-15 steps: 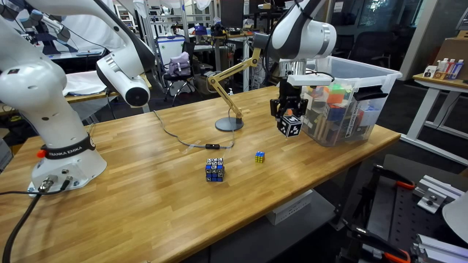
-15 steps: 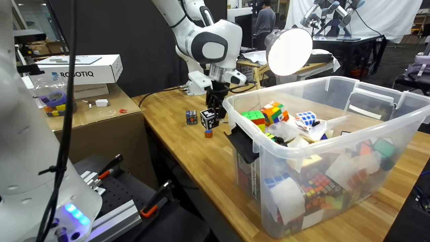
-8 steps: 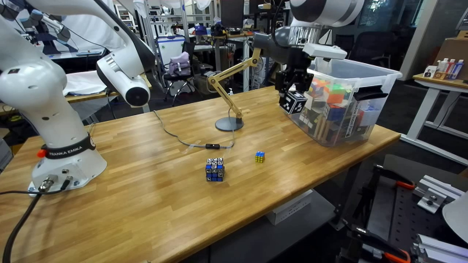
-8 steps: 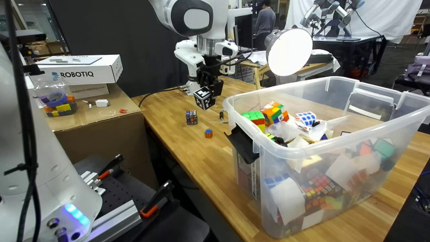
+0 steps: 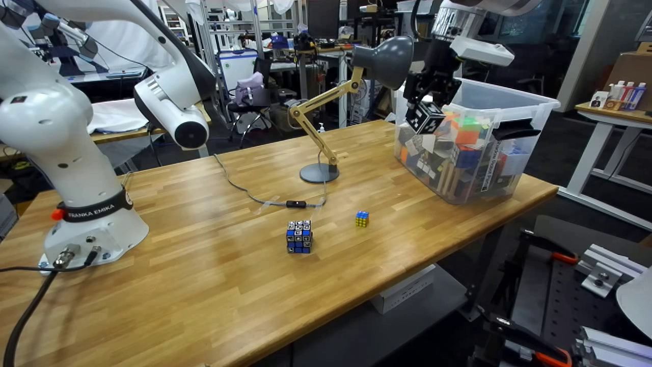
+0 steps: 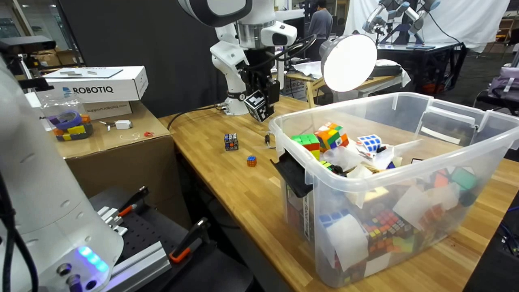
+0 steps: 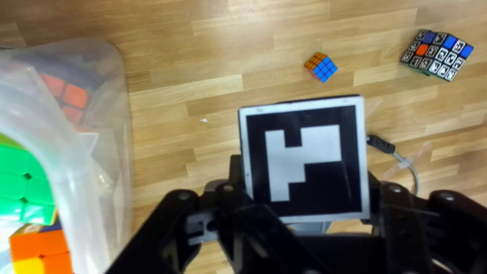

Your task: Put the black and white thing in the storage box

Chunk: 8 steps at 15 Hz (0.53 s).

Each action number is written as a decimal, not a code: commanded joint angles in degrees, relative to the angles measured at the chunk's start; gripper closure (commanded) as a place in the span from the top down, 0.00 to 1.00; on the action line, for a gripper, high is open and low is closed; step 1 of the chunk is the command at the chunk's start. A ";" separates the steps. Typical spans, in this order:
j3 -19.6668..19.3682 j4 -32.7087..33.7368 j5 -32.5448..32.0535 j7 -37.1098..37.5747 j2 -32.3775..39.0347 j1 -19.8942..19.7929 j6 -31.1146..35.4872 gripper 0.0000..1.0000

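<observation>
The black and white cube [image 5: 424,118] is held off the table in my gripper [image 5: 431,98]. In an exterior view the cube [image 6: 258,106] and gripper [image 6: 265,92] are beside the storage box's near corner, outside its rim. In the wrist view one patterned face of the cube [image 7: 304,160] fills the space between the fingers, which press on its two sides. The clear storage box [image 5: 540,106] stands at the table's end, with colourful cubes and papers inside. Its rim [image 6: 365,184] is uncovered at the top. Its wall [image 7: 121,152] shows at the left of the wrist view.
A blue cube with tag markings [image 5: 299,237] and a tiny Rubik's cube [image 5: 362,219] lie on the table. A desk lamp [image 5: 318,173] stands close by, its lit head [image 6: 350,63] near the box and gripper. A second arm [image 5: 81,158] is mounted at the table's far end.
My gripper has risen from low over the table with the cube in it and shifted toward the storage box. The cube has tilted slightly. The objects on the table have not moved.
</observation>
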 commanded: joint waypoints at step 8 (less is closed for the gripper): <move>-4.81 -3.15 -0.82 6.80 -9.22 -6.51 12.23 0.39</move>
